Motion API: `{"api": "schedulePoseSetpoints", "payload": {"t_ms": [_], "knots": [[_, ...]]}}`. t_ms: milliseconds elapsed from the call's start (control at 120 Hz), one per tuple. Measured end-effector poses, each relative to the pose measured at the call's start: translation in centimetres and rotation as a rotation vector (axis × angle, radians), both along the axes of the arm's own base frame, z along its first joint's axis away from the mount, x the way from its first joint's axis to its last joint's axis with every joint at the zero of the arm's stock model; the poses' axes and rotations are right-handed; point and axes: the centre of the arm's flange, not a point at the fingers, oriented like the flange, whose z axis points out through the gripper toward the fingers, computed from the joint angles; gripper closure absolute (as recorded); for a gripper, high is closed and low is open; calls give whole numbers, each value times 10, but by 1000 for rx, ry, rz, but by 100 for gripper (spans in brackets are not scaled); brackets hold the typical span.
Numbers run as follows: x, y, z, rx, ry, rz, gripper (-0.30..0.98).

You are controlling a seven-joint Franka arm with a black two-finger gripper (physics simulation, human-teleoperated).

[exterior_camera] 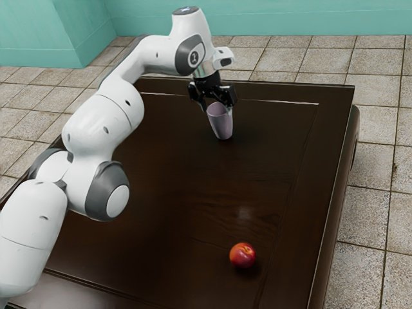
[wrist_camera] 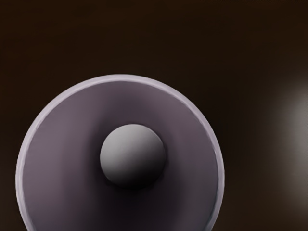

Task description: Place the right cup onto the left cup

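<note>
My gripper (exterior_camera: 217, 104) is at the far side of the table in the exterior view, pointing down with its black fingers spread open. Just below it is a light purple cup (exterior_camera: 221, 123), mouth up, its rim close to the fingertips. Looking down from the hand, the wrist view has the round mouth of the purple cup (wrist_camera: 53, 144), with a smooth grey ball (wrist_camera: 133, 156) inside near the bottom. A single cup outline can be made out; whether another cup is nested in it, I cannot tell.
A red apple-like fruit (exterior_camera: 243, 255) lies on the dark wooden table (exterior_camera: 193, 212), toward the near edge in the exterior view. The arm reaches across from the exterior view's left.
</note>
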Motion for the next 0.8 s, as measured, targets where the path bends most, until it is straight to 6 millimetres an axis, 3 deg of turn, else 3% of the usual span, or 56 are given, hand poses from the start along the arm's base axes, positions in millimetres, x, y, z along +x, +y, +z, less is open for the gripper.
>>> {"api": "schedulePoseSetpoints", "payload": {"t_ms": [150,292,500,658,800], "knots": [[1,15,20,-10,-26,36,2],[3,34,1,-7,12,74,2],[6,38,-25,-11,29,96,2],[8,46,-33,-10,25,117,2],[10,47,-43,-9,22,127,35]]}}
